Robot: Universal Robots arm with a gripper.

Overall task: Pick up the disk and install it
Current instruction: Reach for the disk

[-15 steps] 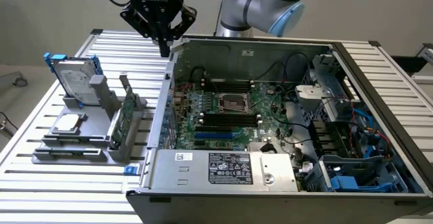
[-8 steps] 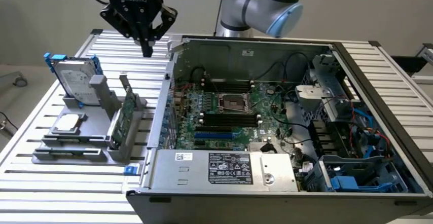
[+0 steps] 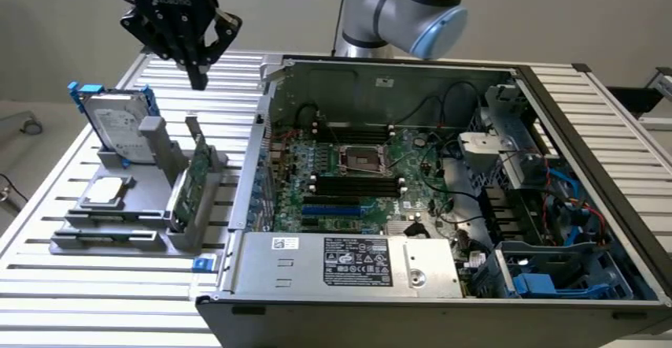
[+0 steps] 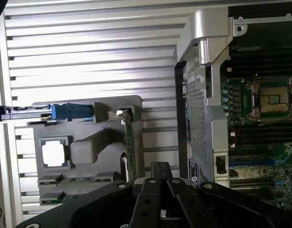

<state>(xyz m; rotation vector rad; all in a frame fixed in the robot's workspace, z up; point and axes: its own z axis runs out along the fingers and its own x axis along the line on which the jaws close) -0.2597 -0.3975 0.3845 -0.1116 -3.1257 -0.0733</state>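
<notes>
Slatted metal table (image 3: 63,301); disk (image 3: 113,120) upright in grey holder (image 3: 116,238); pale wall (image 3: 53,17) behind.

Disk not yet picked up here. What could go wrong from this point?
The gripper hangs shut above the table, apart from the upright disk; descending shut, it could not grip the disk's edge. The green card stands upright in the same grey holder, so a wide approach might knock it.
</notes>
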